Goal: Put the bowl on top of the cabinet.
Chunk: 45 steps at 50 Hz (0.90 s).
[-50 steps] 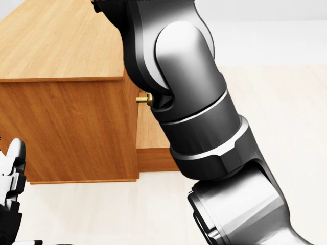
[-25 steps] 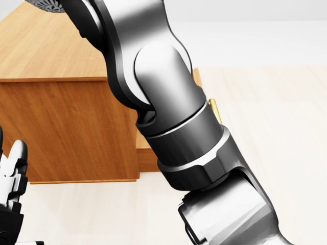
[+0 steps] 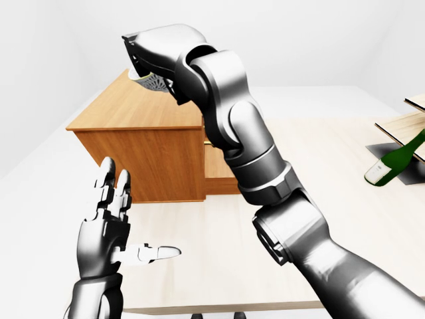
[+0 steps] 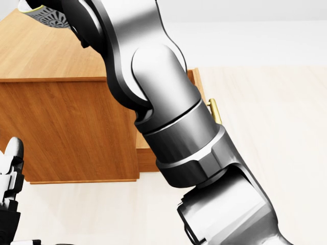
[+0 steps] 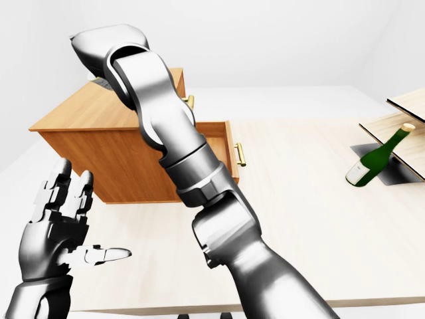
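Observation:
My right arm crosses the views from the bottom right up to the top left. Its hand (image 3: pixel 142 65) is shut on the bowl (image 3: pixel 153 82), a grey patterned bowl with a yellow-green rim, and holds it from above. The bowl hangs just over the wooden cabinet's top (image 3: pixel 129 113), near its far side; I cannot tell whether it touches. In the head view only the bowl's edge (image 4: pixel 45 14) shows at the top left. My left hand (image 3: pixel 109 216) is open at the lower left, fingers up, with nothing in it.
The cabinet's drawer (image 5: pixel 224 151) stands pulled out to the right, with a brass handle (image 5: pixel 240 154). A green bottle (image 5: pixel 374 160) lies tilted by a dark tray and wooden shelves at the far right. The cabinet stands on a pale tabletop (image 5: pixel 299 212).
My right arm has swung left and farther over the cabinet top, bringing the bowl into the head view's top left corner. The left hand has shifted slightly left.

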### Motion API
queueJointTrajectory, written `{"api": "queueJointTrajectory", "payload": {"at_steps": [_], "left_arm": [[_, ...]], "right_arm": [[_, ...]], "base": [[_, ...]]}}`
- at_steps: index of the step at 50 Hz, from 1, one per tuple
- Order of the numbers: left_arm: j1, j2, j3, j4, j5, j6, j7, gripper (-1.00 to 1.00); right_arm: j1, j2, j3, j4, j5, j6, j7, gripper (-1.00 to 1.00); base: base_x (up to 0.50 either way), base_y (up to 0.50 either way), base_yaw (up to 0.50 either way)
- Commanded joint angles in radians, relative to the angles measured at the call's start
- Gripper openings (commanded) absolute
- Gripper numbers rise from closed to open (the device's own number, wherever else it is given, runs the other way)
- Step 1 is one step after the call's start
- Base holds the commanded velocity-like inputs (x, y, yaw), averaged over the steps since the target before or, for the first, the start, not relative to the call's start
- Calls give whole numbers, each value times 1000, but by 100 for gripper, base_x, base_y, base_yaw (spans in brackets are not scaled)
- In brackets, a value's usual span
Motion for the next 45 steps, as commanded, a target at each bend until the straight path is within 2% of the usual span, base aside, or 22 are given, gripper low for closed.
{"api": "queueJointTrajectory", "payload": {"at_steps": [1, 7, 11, 16, 32, 45], "left_arm": [[-2, -1, 1, 2, 1, 0, -1, 100], [5, -7, -3, 31, 6, 0, -7, 100], [9, -6, -11, 56, 10, -18, -6, 100], [6, -1, -17, 69, 13, -27, -1, 100], [8, 6, -18, 60, 5, -19, 4, 100], [10, 7, -16, 57, 3, -16, 3, 100]], "right_arm": [[-5, 7, -6, 27, 49, 0, 0, -100], [-48, -6, -20, 87, 119, 0, 0, -100], [-78, -18, -19, 142, 160, 0, 0, -100], [-140, -27, -25, 254, 213, 0, 0, -100], [-236, -44, -27, 475, 333, 0, 0, -100], [-218, -26, -14, 436, 355, 0, 0, -100]], "base": [[0, 0, 0], [0, 0, 0], [0, 0, 0], [0, 0, 0], [0, 0, 0], [0, 0, 0]]}}
